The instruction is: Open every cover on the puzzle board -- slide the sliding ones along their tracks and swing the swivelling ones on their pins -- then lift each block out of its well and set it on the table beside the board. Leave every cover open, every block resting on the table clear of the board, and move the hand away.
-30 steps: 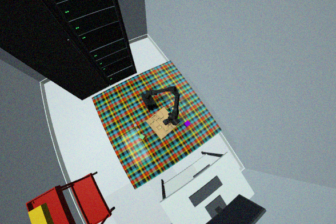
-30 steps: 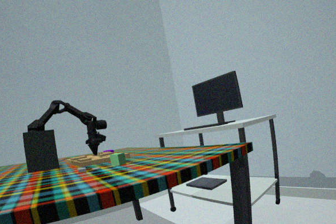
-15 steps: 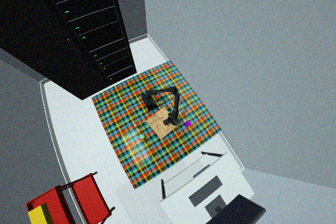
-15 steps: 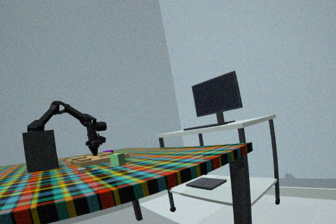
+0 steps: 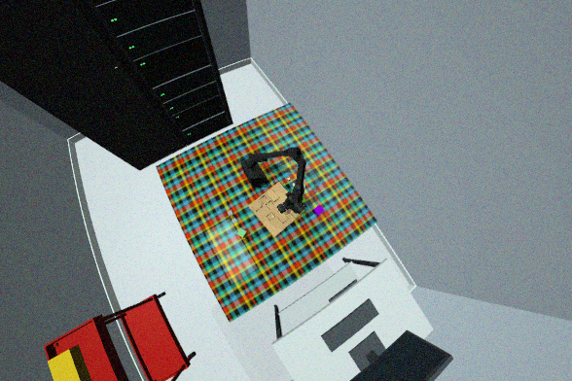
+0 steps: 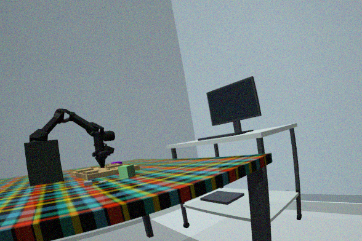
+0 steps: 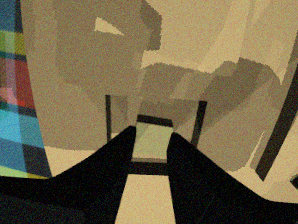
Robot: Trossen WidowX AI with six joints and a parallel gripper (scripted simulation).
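The wooden puzzle board [image 5: 276, 229] [image 6: 94, 176] lies on the checked table. My gripper [image 6: 102, 166] [image 7: 151, 136] is down at the board, pointing straight down. In the wrist view its fingers meet both sides of a pale grey-green block [image 7: 152, 143], which sits in a square well. The top view hides the fingertips under the arm. A light green block [image 5: 241, 233] [image 6: 126, 171] and a purple block [image 5: 318, 210] [image 6: 116, 163] rest on the table beside the board. A bright green piece [image 5: 303, 199] shows partly beside the hand. Cover positions are too small or shadowed to tell.
Small grey pieces [image 5: 231, 213] [image 6: 87, 182] lie on the table near the board's left side. Small pale pieces [image 5: 289, 179] lie by the board's far corner, near the arm. A long dark slot [image 7: 278, 131] runs right of the well.
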